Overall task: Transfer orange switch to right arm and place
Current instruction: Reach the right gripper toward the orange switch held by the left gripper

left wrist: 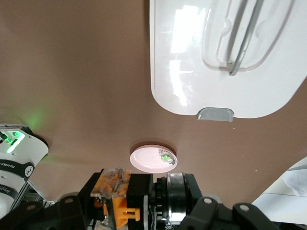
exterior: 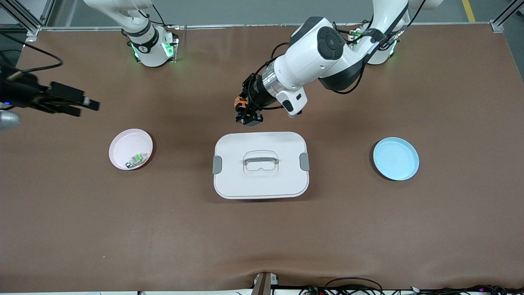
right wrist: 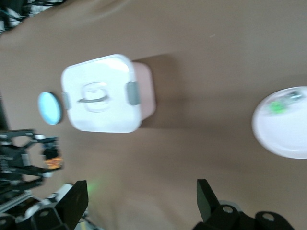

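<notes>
Holding the orange switch (exterior: 238,102) clamped in my left gripper (exterior: 247,114), I am hovering over bare table just beside the white lidded box (exterior: 260,164). My right gripper (exterior: 84,105), fingers apparently apart, is moving above the table's end near the pink plate (exterior: 123,144).

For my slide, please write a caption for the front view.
Left gripper holds the orange switch above the table near the lidded box; right gripper moves, open.
</notes>
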